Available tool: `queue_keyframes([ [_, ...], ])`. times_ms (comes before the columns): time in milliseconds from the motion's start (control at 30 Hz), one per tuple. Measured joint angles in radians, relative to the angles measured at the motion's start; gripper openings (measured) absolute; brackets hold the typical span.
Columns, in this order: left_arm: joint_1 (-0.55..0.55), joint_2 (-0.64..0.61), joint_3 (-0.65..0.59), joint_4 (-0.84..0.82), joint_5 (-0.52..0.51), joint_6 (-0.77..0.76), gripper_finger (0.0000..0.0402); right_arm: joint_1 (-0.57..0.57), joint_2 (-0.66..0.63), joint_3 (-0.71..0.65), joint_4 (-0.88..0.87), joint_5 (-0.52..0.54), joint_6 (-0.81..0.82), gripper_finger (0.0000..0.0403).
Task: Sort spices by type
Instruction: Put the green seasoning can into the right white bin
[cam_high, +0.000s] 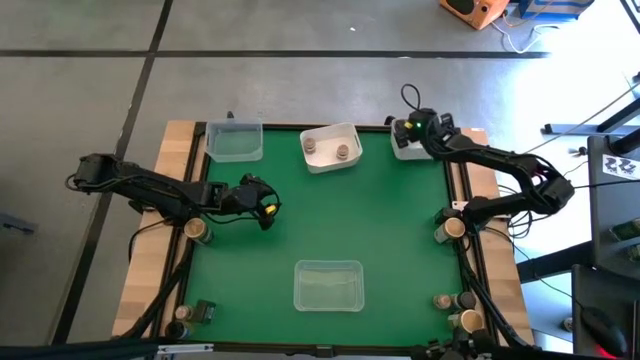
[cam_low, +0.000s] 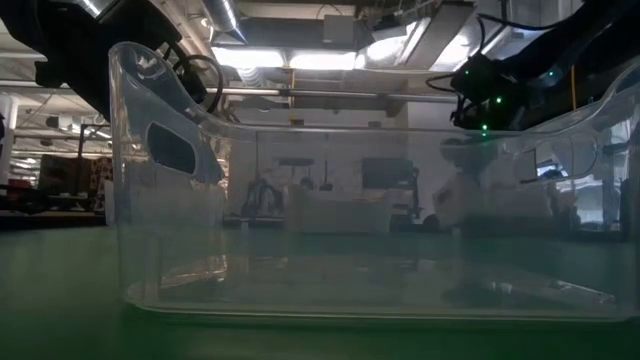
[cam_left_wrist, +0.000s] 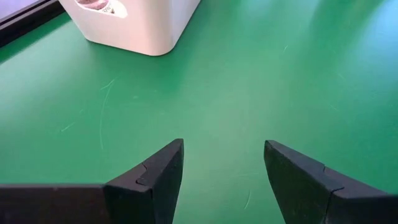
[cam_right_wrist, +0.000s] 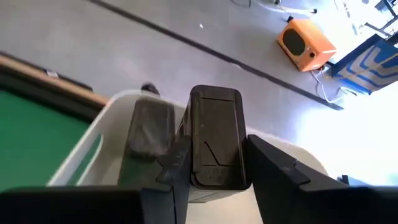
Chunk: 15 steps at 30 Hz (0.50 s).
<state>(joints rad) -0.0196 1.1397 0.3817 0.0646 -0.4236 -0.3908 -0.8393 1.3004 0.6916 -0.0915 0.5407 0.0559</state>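
My right gripper (cam_high: 406, 128) (cam_right_wrist: 216, 148) hovers over the white tray (cam_high: 408, 150) at the table's far right corner, shut on a dark box-shaped spice container (cam_right_wrist: 214, 134). A second dark container (cam_right_wrist: 149, 127) lies inside that tray (cam_right_wrist: 81, 158). The middle white tray (cam_high: 330, 160) on the far side holds two spice jars (cam_high: 343, 152) with pale tops. My left gripper (cam_high: 267, 208) (cam_left_wrist: 224, 152) is open over bare green mat at the table's left, short of that middle tray (cam_left_wrist: 140, 28). My right gripper pinches the dark container between its two fingers (cam_right_wrist: 176, 165), one on each long side (cam_right_wrist: 198, 155). The fingers lie along the container. It is lifted clear above the white tray, and its flip-lid face shows toward the wrist camera.
A clear tray (cam_high: 235, 142) stands at the far left, another clear tray (cam_high: 328, 285) (cam_low: 370, 230) near the front edge. Loose jars stand on the mat along its side edges: left (cam_high: 200, 231), right (cam_high: 452, 228), near right (cam_high: 465, 320). The mat's middle (cam_high: 340, 220) is bare.
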Motion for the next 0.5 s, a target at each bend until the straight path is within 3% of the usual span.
queue_keyframes([
  [500,0.0,0.0,0.0,0.0,0.0,0.005,0.0208,0.002,0.001,-0.002,-0.052,-0.037,0.019,0.0132],
])
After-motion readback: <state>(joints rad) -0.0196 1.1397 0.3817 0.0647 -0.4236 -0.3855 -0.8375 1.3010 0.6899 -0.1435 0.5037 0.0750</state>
